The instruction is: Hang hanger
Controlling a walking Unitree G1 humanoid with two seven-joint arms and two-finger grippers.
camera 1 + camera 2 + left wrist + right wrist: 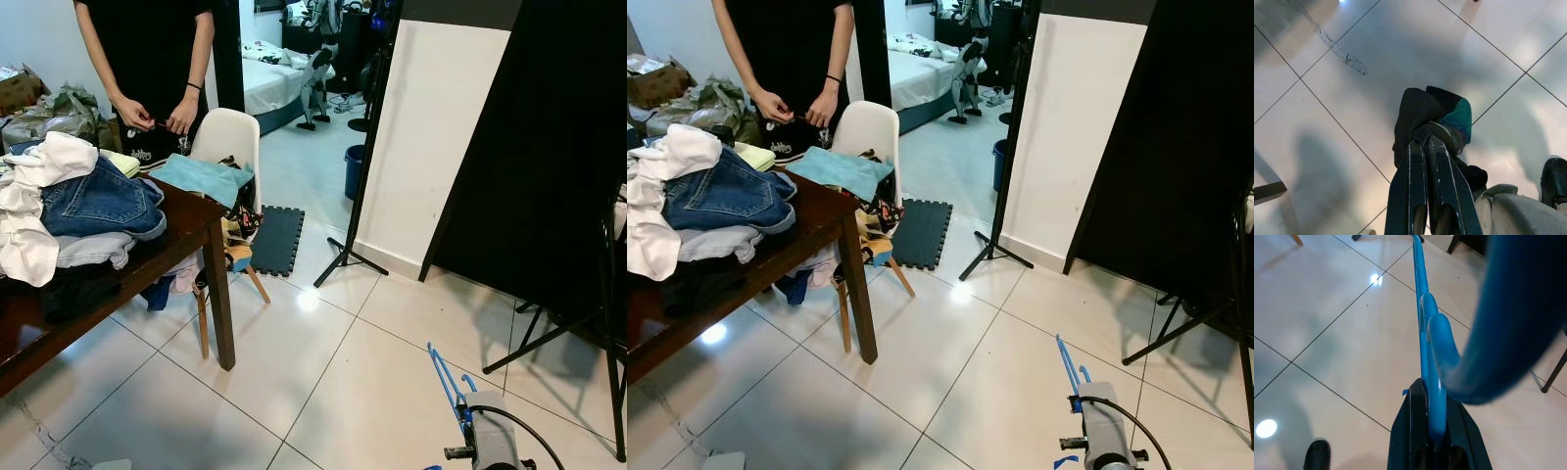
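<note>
Nearest the camera, at the bottom right of the head views, the right gripper [1437, 431] holds a blue hanger [446, 382]. Its two black fingers are closed tight on the hanger's bar, and the hook curls up large and blurred close to the wrist lens. The hanger sticks forward and up from the gripper, above bare white floor tiles [323, 382].

Left gripper [1425, 147]: fingers pressed together, pinching a dark garment with a teal patch [1435, 117], which hangs bunched over the tiles. A black shoe [1555, 178] shows beside the robot's grey body in that view.

Dark wooden table [186, 220], at left: it carries a heap of clothes, with blue jeans [98, 201] on top of grey and white pieces, a white cloth [34, 211] draped over the near side, and a folded teal cloth [201, 176] at the far corner. A white chair [230, 142] stands just behind that corner, with more clothes piled on its seat.

A person in black [147, 49] stands behind the table, hands [157, 116] together at waist height.

Blue bin [354, 168]: it stands on the floor past a black stand [362, 157]; its contents cannot be seen. A black foam mat [277, 238] lies near the chair. A bed [269, 78] shows in the far room.
</note>
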